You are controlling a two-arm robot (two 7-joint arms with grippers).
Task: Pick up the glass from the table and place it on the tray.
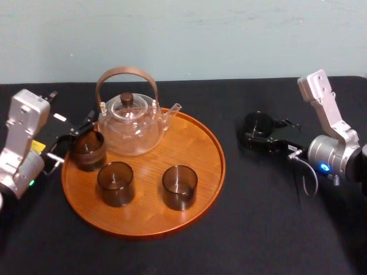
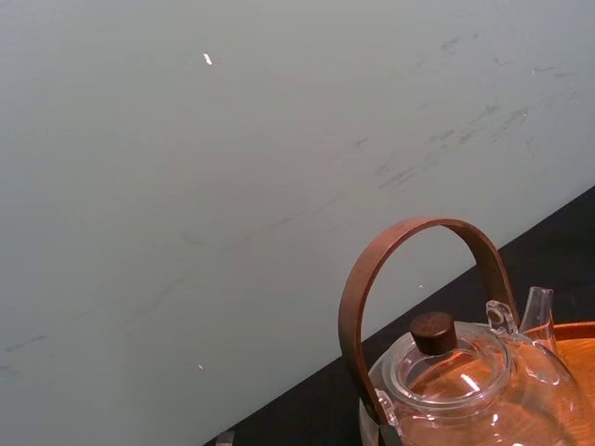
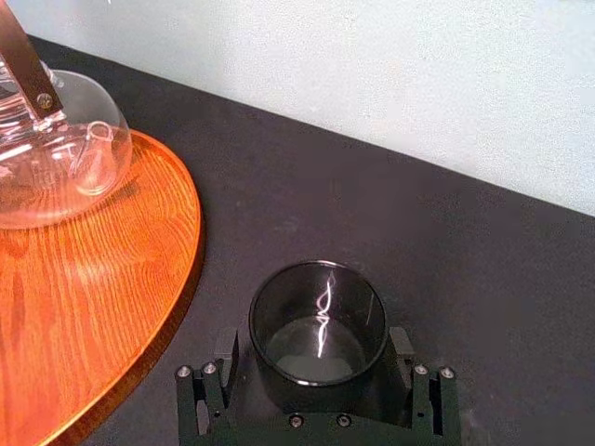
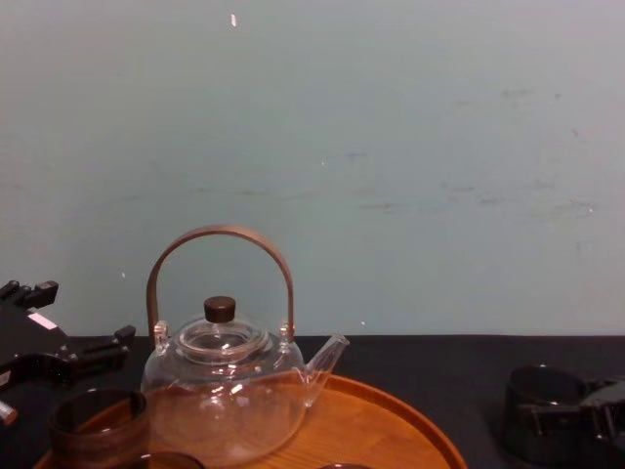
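Even soft light, bright glint inside the glass point(image 3: 324, 311), sheen on the tray point(image 3: 93, 279)

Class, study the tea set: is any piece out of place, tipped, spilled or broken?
One dark glass stands upright on the black table, right of the tray and apart from it, at the right gripper. Three glasses and the teapot sit on the tray; the left gripper is by its left edge. Nothing looks spilled or broken.

Short, dark smoked glass point(image 3: 318, 325) upright and empty on the black desk point(image 1: 258, 229), just right of the tray point(image 1: 213, 172) and not touching its rim. Round orange-brown wooden tray, low-rimmed, flat on the desk.
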